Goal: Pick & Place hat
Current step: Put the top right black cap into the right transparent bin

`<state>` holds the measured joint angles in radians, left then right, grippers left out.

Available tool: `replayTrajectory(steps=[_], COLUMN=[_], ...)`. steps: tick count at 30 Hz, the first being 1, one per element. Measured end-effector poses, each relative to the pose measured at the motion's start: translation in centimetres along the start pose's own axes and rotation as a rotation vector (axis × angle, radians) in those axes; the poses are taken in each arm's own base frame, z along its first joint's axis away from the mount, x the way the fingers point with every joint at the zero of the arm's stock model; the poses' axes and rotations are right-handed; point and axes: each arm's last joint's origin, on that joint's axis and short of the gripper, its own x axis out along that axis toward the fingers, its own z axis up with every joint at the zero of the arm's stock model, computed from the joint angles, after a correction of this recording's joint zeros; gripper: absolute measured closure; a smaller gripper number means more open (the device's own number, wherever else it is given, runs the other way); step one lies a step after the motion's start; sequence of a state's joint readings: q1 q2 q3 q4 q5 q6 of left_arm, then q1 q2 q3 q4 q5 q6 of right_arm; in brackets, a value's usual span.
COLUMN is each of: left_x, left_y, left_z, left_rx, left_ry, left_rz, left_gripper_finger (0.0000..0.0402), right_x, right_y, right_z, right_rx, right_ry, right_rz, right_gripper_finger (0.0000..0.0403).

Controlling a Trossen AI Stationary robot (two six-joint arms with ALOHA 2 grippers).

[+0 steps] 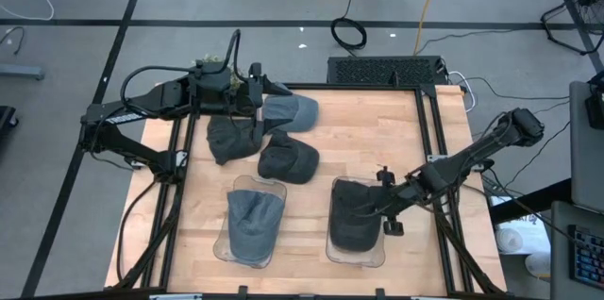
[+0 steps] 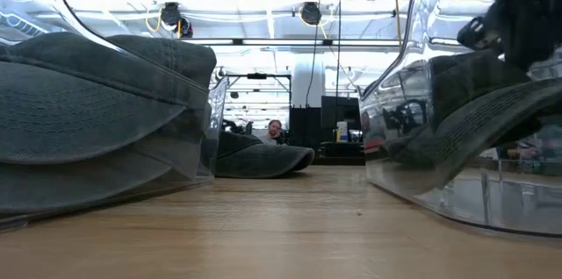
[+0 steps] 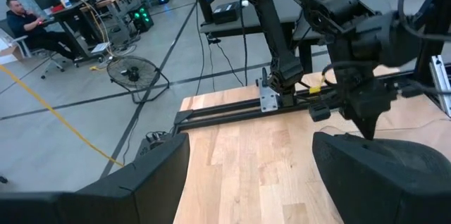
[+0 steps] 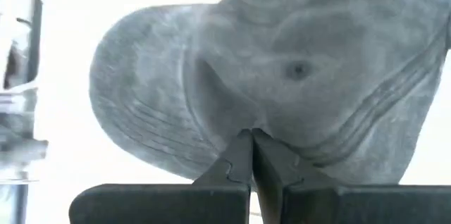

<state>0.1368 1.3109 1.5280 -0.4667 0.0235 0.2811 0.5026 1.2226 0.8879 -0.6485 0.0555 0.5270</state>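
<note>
Two clear trays stand at the table's near side. The left tray (image 1: 223, 243) holds a grey hat (image 1: 253, 223), and the right tray (image 1: 377, 258) holds a dark hat (image 1: 351, 220). My right gripper (image 1: 366, 208) is shut, with its tips down at the dark hat's top (image 4: 251, 136). At the far left my left gripper (image 1: 260, 92) hangs open above a loose pile of hats: a blue-grey one (image 1: 297, 111) and two dark ones (image 1: 229, 138) (image 1: 288, 157). Nothing is between its fingers (image 3: 250, 182). My right gripper puts its shut fingertips on the dark hat at the crease where the crown meets the brim (image 4: 239, 122). It comes down from above, slanting in from the table's right. No cloth shows between the fingers. The hat lies in its tray.
Black rails (image 1: 429, 140) run along the table's left and right sides. Bare wood (image 1: 377, 135) lies between the hat pile and the right tray. In the low view the two trays (image 2: 206, 139) (image 2: 413, 95) flank a free lane, with a dark hat (image 2: 263, 160) beyond it.
</note>
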Motion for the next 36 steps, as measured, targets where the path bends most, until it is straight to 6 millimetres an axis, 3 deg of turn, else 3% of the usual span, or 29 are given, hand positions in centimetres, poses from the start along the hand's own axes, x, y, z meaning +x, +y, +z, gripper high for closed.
replayTrajectory(steps=[6, 10, 19, 32, 36], left_x=[0.0, 0.0, 0.0, 0.0, 0.0], left_y=[0.0, 0.0, 0.0, 0.0, 0.0], left_z=[0.0, 0.0, 0.0, 0.0, 0.0], left_rx=[-0.001, -0.001, -0.001, -0.001, -0.001], left_ry=[0.000, 0.000, 0.000, 0.000, 0.000], left_rz=[0.000, 0.000, 0.001, 0.000, 0.001], left_gripper_finger=[0.0096, 0.0096, 0.0096, 0.0096, 0.0096], right_x=[-0.4, 0.8, 1.4, 8.0, 8.2], right_y=[1.3, 1.8, 6.0, 5.7, 5.7], right_z=[0.6, 1.2, 6.1, 4.9, 4.9], right_rx=[-0.055, -0.093, -0.256, -0.140, -0.120], right_ry=[-0.097, 0.057, 0.071, 0.331, 0.329], right_rz=[0.078, -0.007, -0.079, -0.155, -0.173], right_gripper_finger=[0.0403, 0.0403, 0.0403, 0.0403, 0.0403])
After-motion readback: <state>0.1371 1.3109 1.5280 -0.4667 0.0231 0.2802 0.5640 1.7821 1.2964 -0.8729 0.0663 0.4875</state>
